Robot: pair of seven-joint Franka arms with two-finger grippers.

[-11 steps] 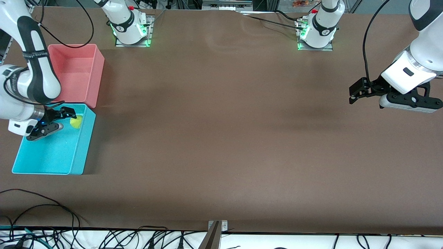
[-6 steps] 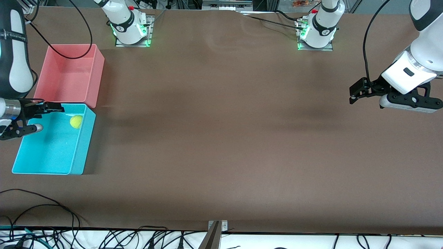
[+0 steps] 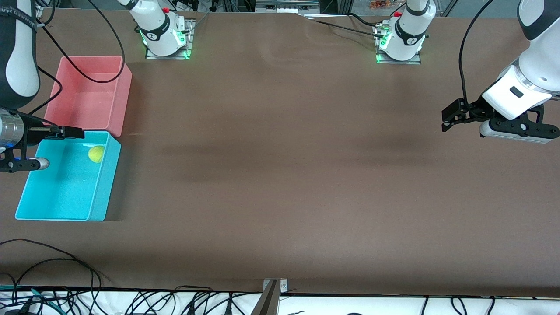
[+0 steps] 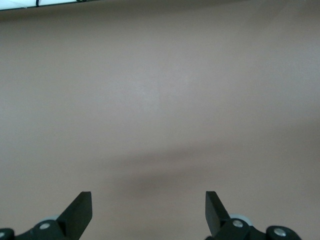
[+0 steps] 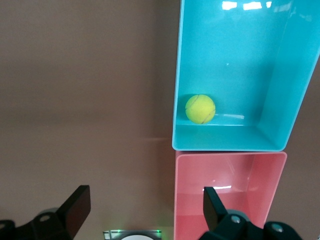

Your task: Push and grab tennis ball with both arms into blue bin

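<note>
The tennis ball [image 3: 96,154] lies on the floor of the blue bin [image 3: 104,188], in the corner next to the pink bin. It also shows in the right wrist view [image 5: 200,109], inside the blue bin [image 5: 282,75]. My right gripper [image 3: 73,131] is open and empty, high over the blue bin's edge that meets the pink bin; its fingers stand wide apart in the right wrist view [image 5: 145,200]. My left gripper [image 3: 448,116] is open and empty, held in the air over bare table at the left arm's end, and waits [image 4: 148,200].
A pink bin [image 3: 87,98] stands against the blue bin, farther from the front camera, and is empty [image 5: 225,182]. Both arm bases [image 3: 164,37] [image 3: 400,41] stand along the table's top edge. Loose cables [image 3: 52,262] lie at the front edge.
My right gripper has risen and drawn back from beside the ball toward the right arm's end. The ball stays in the blue bin. The left arm has not moved.
</note>
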